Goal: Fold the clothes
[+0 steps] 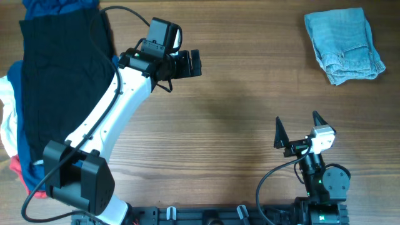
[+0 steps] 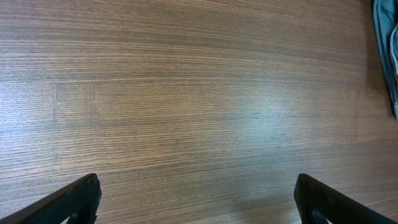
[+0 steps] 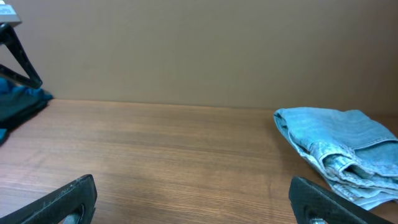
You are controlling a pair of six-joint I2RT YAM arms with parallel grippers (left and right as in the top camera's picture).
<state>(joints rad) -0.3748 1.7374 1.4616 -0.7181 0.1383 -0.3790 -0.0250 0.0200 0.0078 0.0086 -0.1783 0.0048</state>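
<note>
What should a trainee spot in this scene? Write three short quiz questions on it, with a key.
1. Fill in: the left gripper and the right gripper both stand ____.
2. True or false: the denim shorts are spread flat between the grippers.
3. Where do the shorts lie? A) in the left gripper B) near the table's far right corner C) hanging off the near edge
Key: 1 open; 2 false; 3 B.

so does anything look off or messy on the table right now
Nothing damaged or spilled. The denim shorts sit at the far right corner in a loose, rumpled fold with uneven edges. At the left edge a black garment lies heaped over blue, white and red clothes, untidily.
</note>
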